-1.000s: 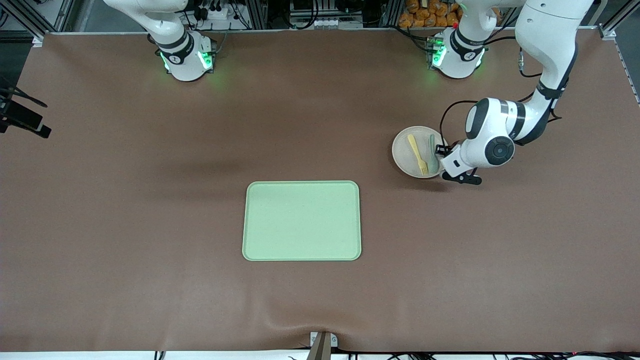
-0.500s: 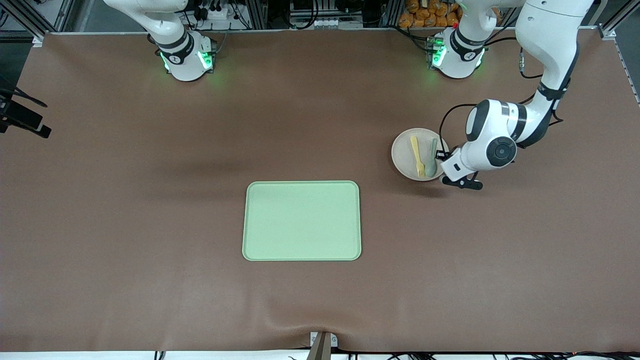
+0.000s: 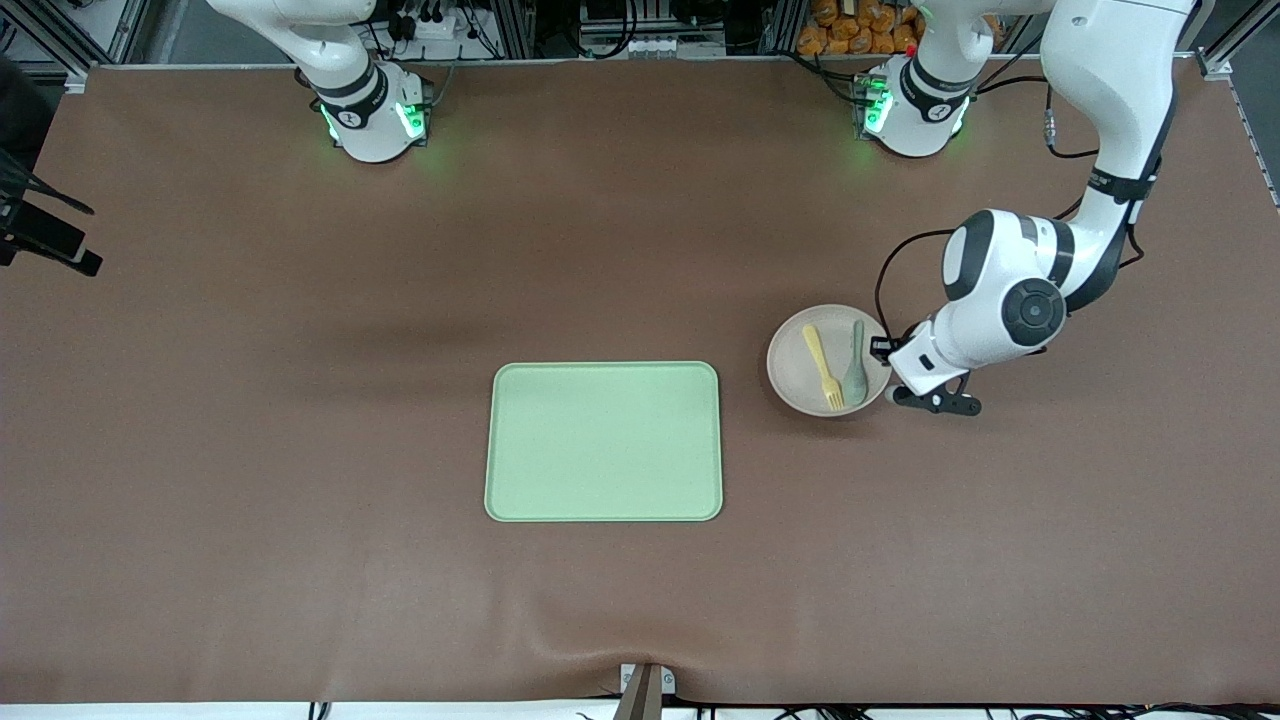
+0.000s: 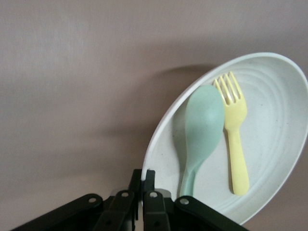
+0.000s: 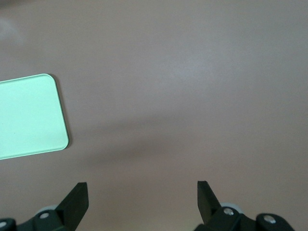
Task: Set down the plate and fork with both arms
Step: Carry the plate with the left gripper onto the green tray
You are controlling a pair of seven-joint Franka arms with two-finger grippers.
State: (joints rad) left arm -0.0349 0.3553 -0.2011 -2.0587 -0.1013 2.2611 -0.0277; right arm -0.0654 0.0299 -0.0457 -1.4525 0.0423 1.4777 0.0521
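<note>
The plate point(image 3: 828, 360) is pinched at its rim by the left gripper point(image 3: 886, 362), whose fingers are pressed together on the rim. In the left wrist view the plate point(image 4: 269, 134) is seen lifted off the brown table point(image 3: 250, 450), with its shadow below it. The plate is held beside the green tray point(image 3: 604, 441), toward the left arm's end of the table. The yellow fork point(image 3: 824, 367) and the grey-green spoon point(image 3: 855, 359) are laid side by side in the plate. The right gripper point(image 5: 142, 204) is held spread wide over the bare table near the tray's corner point(image 5: 29, 115), and the right arm waits.
</note>
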